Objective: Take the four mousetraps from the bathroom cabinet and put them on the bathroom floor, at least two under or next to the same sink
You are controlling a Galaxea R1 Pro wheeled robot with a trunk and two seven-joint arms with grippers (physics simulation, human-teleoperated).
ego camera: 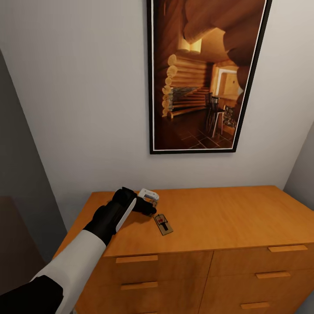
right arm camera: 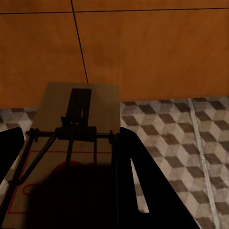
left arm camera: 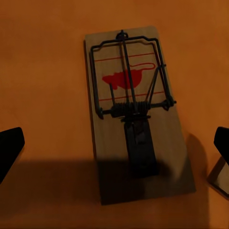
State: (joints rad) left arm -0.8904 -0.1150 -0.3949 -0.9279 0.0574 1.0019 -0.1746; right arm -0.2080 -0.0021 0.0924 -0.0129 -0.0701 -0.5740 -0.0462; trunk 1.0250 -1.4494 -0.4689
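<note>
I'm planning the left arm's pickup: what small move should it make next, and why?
Probably lower the left gripper straight down over the mousetrap, then close. Its jaws stand open on either side of the trap, which lies flat and free on the cabinet top.

Bare cabinet point(ego camera: 226, 218) top is left open to the right of the mousetrap point(ego camera: 163, 224). Passage behind is blocked by the wall point(ego camera: 87, 109) and framed picture point(ego camera: 205, 74).
</note>
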